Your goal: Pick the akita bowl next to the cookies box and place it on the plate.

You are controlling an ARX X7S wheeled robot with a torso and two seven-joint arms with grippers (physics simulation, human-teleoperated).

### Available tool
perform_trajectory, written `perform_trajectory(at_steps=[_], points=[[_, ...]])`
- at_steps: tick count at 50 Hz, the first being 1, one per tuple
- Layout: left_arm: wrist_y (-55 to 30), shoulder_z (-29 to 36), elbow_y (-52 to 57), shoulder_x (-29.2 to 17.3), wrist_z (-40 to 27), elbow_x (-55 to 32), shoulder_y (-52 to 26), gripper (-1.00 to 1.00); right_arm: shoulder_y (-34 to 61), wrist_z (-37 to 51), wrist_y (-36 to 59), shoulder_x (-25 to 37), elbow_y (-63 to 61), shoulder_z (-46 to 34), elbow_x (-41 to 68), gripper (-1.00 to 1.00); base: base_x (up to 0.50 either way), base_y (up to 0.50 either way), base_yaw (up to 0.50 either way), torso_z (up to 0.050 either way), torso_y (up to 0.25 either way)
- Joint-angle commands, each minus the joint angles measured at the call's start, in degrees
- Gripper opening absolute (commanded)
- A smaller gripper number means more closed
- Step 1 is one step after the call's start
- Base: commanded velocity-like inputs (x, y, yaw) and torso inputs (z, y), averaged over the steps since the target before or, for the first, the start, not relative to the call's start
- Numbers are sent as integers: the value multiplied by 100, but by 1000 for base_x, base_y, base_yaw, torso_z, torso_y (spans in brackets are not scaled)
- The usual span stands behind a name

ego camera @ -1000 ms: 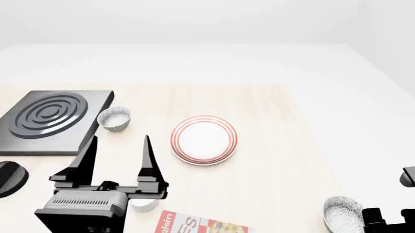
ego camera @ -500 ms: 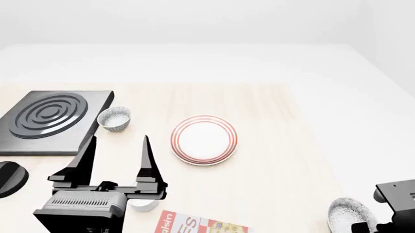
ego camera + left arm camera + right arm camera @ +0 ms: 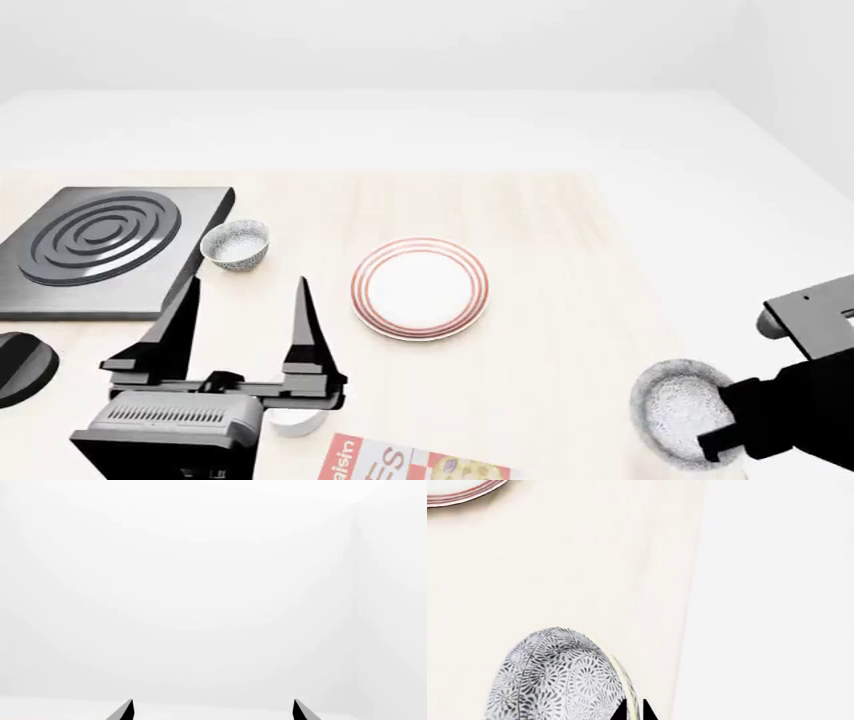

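Observation:
The akita bowl (image 3: 681, 412) hangs tilted above the table's front right corner, its pale inside turned toward the head camera. My right gripper (image 3: 727, 432) is shut on its rim. In the right wrist view the bowl's patterned outside (image 3: 554, 680) shows, with the rim pinched between the two black fingertips of the right gripper (image 3: 634, 711). The plate (image 3: 420, 287) lies mid-table, and its red rim (image 3: 460, 489) also shows in the right wrist view. The cookies box (image 3: 414, 465) is cut off at the front edge. My left gripper (image 3: 247, 300) stands open and empty, its fingertips (image 3: 127, 711) facing a blank white wall.
A second speckled bowl (image 3: 235, 243) sits beside a black stove plate (image 3: 100, 245) at the left. A white cup (image 3: 296, 420) is half hidden under my left gripper. A black knob (image 3: 20, 365) lies at the far left. The table's right edge (image 3: 641, 290) runs close to the held bowl.
My right gripper has risen and moved left with the akita bowl, lifting it off the table and tilting its opening toward the camera. The left arm stayed still.

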Motion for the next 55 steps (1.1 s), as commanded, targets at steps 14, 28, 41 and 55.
perform_trajectory(at_steps=[14, 28, 41, 55], points=[[126, -119, -117, 121, 111, 21, -43, 100, 4265, -1574, 885, -2679, 1627, -1000, -1975, -100, 0, 0, 0, 0, 0], [218, -145, -11, 16, 152, -31, -52, 100, 4870, -2852, -1375, -4576, 4783, -1668, -3611, -100, 0, 0, 0, 0, 0], [163, -180, -37, -84, 250, -333, -77, 100, 5102, -3761, -3920, -6747, 9064, -923, -4923, -100, 0, 0, 0, 0, 0], [374, -379, 208, -266, 159, -365, 390, 100, 4753, -4030, -3276, -7248, 9065, 1601, -5821, -100, 0, 0, 0, 0, 0]])
